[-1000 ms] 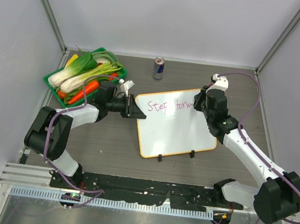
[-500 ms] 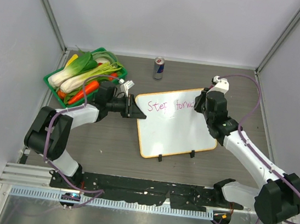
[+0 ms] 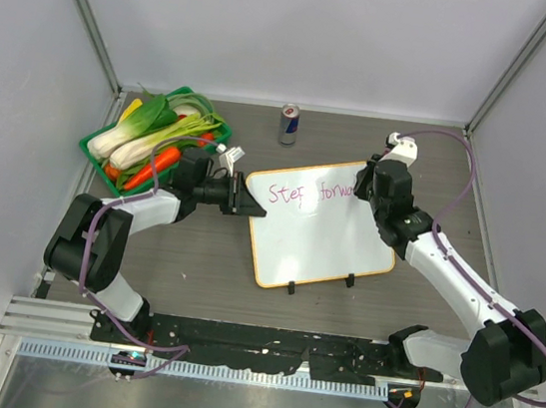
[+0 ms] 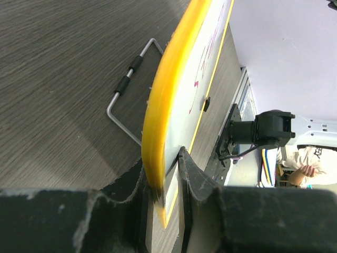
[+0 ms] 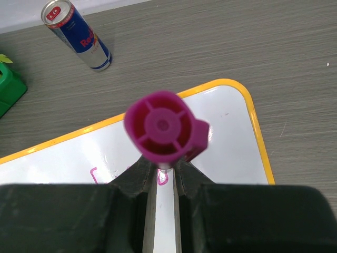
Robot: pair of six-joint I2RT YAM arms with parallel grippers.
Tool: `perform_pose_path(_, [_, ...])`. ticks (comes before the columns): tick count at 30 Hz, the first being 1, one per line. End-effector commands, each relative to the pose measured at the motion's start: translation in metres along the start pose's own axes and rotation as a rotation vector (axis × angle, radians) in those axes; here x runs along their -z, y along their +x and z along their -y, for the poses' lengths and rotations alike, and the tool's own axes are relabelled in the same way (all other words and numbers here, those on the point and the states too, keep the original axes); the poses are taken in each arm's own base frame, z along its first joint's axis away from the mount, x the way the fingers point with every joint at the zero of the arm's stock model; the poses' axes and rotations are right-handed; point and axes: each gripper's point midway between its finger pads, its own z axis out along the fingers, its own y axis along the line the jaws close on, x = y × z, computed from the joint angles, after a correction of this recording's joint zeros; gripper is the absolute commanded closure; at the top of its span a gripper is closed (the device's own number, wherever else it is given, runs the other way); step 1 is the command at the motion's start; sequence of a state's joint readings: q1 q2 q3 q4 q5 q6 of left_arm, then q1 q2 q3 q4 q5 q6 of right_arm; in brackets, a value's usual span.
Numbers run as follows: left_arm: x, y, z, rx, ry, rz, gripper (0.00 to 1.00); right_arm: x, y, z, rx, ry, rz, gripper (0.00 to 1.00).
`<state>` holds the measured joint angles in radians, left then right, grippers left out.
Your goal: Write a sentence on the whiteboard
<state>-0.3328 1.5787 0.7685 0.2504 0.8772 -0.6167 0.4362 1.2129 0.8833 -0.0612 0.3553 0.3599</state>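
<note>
Tabletop [image 3: 196, 254]: grey wood grain, carrying everything.
Whiteboard [image 3: 323, 241]: at centre, slightly turned, between both arms.
Left hand [image 3: 243, 200]: clamped on the board's left edge, likely steadying it.
Right hand [image 3: 364, 188]: closed around a marker [image 5: 163, 129], over the far right corner.
Sentence [image 3: 299, 193]: pink, unfinished. The blank board lies toward the arm bases.
</note>
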Motion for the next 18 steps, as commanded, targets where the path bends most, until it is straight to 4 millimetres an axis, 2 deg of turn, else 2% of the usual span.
perform_pose_path(1, [-0.007,0.031,-0.027,-0.029,-0.12,-0.069,1.0,-0.004,-0.021,0.001,-0.001,0.02,0.051,0.99])
perform_pose_path(18, [-0.007,0.031,-0.028,-0.026,-0.122,-0.07,1.0,0.003,0.004,0.009,0.02,0.016,-0.016,0.99])
